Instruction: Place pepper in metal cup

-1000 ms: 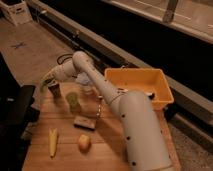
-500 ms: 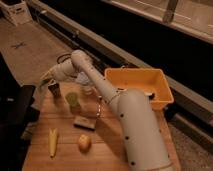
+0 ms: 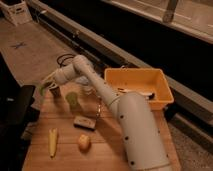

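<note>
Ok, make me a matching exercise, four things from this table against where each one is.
Things:
1. hand, shut on the pepper
2. green cup
3. yellow bin
4. yellow corn-like piece

Places:
A. near left part of the table
B. right end of the table
C. far left, at the metal cup
D. just right of the metal cup

Pairs: 1-C, 2-D, 3-B, 4-A

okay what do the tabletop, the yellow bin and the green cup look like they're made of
Tabletop: looks like wood, matte, with pale plank lines along it.
Yellow bin: probably plastic, an even colour with smooth moulded walls.
Green cup: seemingly translucent plastic, light green, though glass can't be ruled out.
The gripper is shut at the table's far left corner, above the metal cup.
</note>
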`<control>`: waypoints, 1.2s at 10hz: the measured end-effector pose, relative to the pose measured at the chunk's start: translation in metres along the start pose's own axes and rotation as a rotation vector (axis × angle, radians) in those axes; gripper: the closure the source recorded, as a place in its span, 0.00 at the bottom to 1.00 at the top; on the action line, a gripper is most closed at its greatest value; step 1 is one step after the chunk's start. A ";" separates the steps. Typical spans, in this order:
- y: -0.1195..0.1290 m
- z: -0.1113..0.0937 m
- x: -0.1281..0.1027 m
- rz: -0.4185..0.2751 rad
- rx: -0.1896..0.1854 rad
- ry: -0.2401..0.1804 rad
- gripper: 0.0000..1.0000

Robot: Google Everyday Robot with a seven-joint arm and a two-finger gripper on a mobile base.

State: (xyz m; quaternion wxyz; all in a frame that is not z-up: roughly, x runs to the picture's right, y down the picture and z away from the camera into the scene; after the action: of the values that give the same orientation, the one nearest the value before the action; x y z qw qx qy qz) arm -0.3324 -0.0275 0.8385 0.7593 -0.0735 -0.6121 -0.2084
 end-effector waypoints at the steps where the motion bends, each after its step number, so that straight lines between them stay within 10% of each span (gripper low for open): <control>1: 0.000 0.002 0.002 0.009 0.004 -0.005 1.00; 7: -0.005 0.007 0.020 0.048 0.012 -0.009 0.98; 12: 0.001 0.012 0.040 0.114 0.035 -0.015 0.64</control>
State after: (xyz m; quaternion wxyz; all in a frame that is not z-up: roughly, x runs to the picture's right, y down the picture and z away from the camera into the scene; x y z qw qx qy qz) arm -0.3365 -0.0312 0.8802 0.7665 -0.0965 -0.6161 -0.1535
